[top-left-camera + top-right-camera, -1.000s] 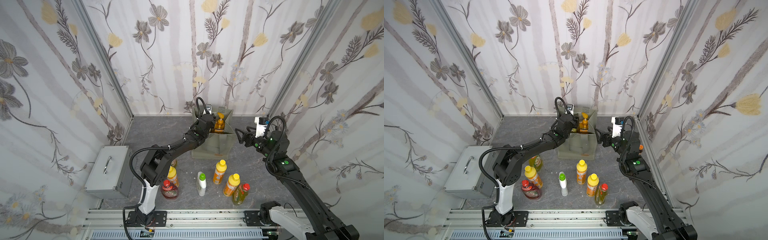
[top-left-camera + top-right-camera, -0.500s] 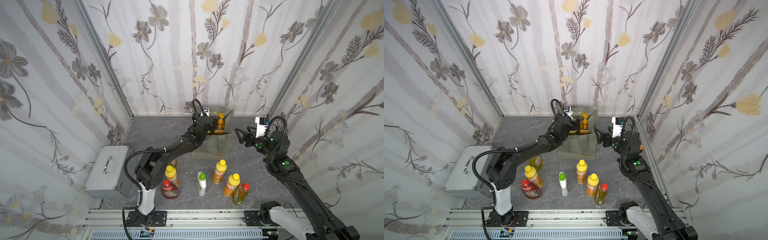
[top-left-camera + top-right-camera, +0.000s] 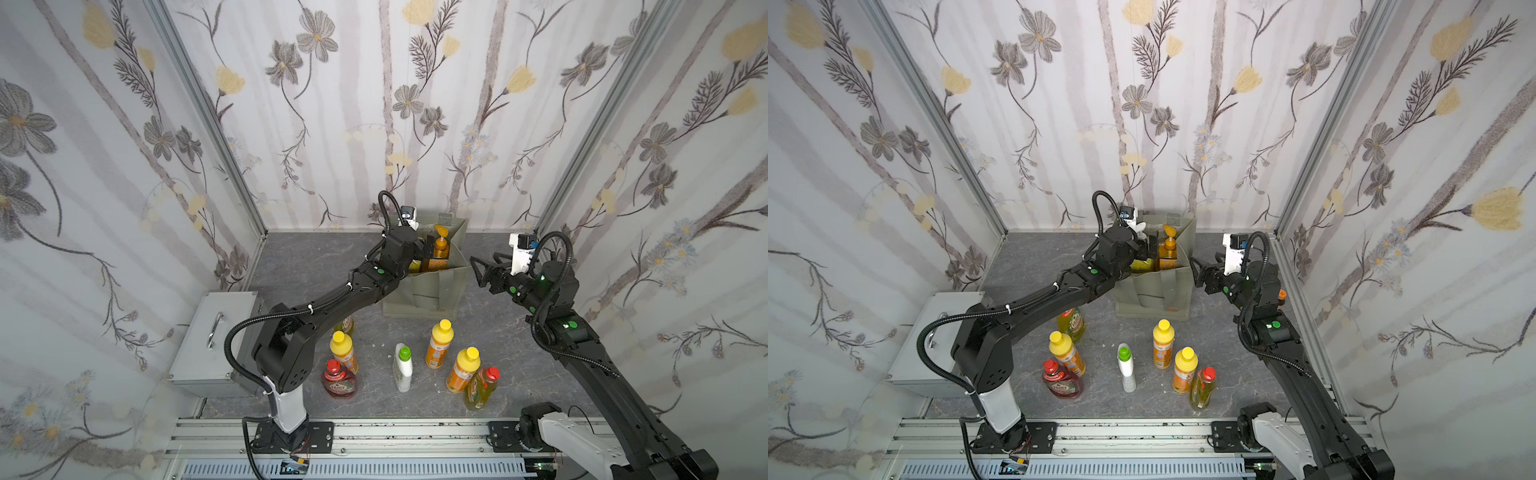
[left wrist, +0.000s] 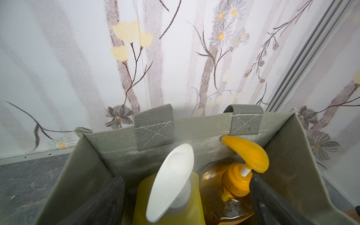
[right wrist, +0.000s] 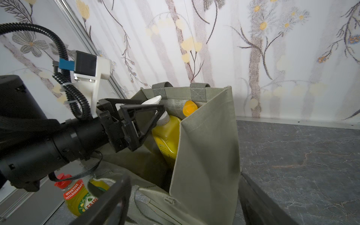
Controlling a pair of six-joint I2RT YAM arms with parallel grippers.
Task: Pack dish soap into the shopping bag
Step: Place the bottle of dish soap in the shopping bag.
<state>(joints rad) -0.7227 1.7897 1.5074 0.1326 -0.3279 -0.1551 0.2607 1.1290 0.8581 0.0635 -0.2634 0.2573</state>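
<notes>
The grey-green shopping bag (image 3: 432,291) stands open near the back wall. Inside it stand a yellow dish soap pump bottle (image 4: 175,194) with a white head and an orange pump bottle (image 4: 224,191). My left gripper (image 3: 426,249) is at the bag's mouth, open, its fingers wide on either side of the yellow bottle's neck (image 5: 163,116) without gripping it. My right gripper (image 3: 484,270) is open just right of the bag, with the bag's near corner (image 5: 206,155) between its spread fingers. Several smaller soap bottles stand in front of the bag, among them an orange yellow-capped one (image 3: 438,345) and a white green-capped one (image 3: 402,368).
A grey metal box with a handle (image 3: 216,336) sits at the left by the left arm's base. A red bottle (image 3: 338,380) and a yellow-green red-capped bottle (image 3: 482,388) stand near the front rail (image 3: 374,436). Another yellow-green bottle (image 3: 344,326) is half hidden under the left arm.
My left gripper has opened and let go of the yellow pump bottle, which now stands in the bag. The left wrist drew back slightly. The right arm has stayed still.
</notes>
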